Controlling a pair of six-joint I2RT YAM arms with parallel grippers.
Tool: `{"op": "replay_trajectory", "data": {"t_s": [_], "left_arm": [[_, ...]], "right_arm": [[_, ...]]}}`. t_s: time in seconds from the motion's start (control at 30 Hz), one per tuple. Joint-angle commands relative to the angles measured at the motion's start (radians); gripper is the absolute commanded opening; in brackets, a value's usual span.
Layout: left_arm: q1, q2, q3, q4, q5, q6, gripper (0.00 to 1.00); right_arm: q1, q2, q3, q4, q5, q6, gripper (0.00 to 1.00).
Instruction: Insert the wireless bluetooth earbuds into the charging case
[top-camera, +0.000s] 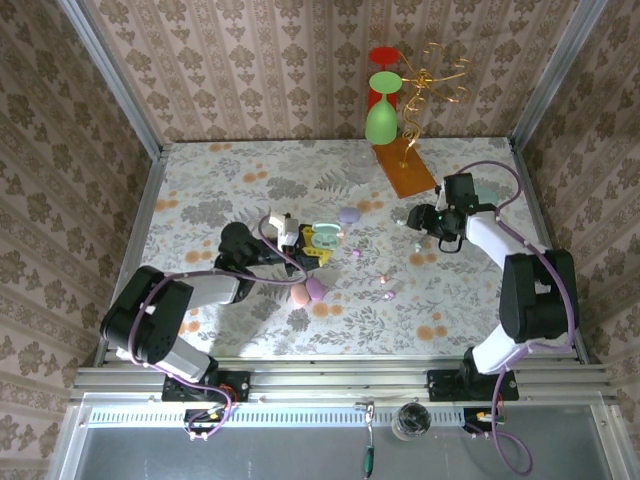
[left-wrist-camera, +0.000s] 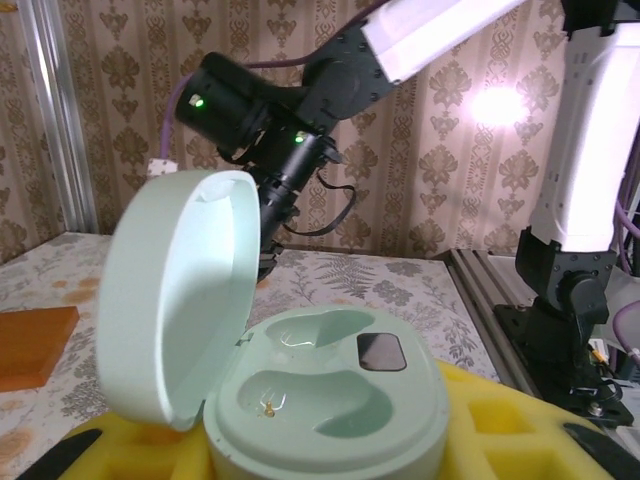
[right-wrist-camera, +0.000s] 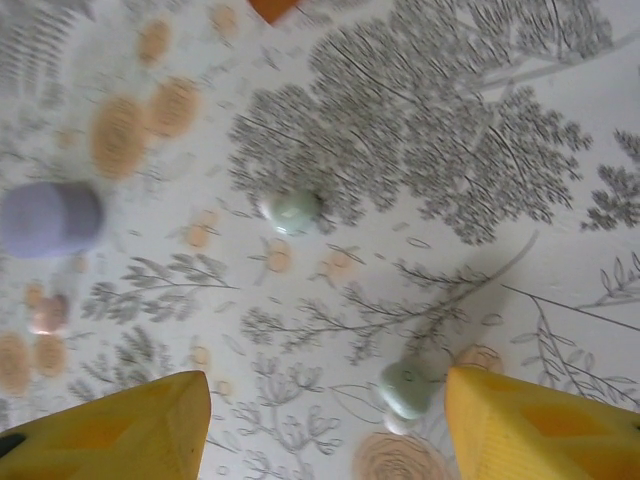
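– How is the left gripper (top-camera: 303, 240) seen?

– It is clamped on the charging case (left-wrist-camera: 330, 400), which is pale green and is held between the yellow pads (left-wrist-camera: 520, 420) near the middle of the table (top-camera: 250, 330). The lid (left-wrist-camera: 175, 300) is swung up to the left side and two hollows in the base are exposed. The case is lifted from the table.

– And the right gripper (right-wrist-camera: 325, 425)?

– It is held over the table toward the right edge, pointed down, and its jaws are spread wide. Nothing is gripped. One pale green earbud (right-wrist-camera: 408, 390) is lying on the table between the two fingers, just beside the one at the right of the wrist view.

– Are other earbuds seen?

– A second earbud (right-wrist-camera: 290, 210), also pale green, is lying further from the fingers, well apart from the first. A pink earbud (right-wrist-camera: 48, 312), tiny and blurred, is found near a closed lilac case (right-wrist-camera: 50, 218) at the left side of that view.
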Motion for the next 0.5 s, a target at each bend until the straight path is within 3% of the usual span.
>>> {"op": "replay_trajectory", "data": {"t_s": [0.0, 0.47], "left_arm": [[-0.011, 0.014, 0.023, 0.029, 0.026, 0.027, 0.24], [-0.016, 0.014, 0.013, 0.029, 0.023, 0.044, 0.25]], "right_arm": [[-0.006, 0.051, 0.063, -0.157, -0.007, -0.06, 0.63], [-0.006, 0.222, 0.162, -0.246, -0.064, -0.108, 0.56]]}}
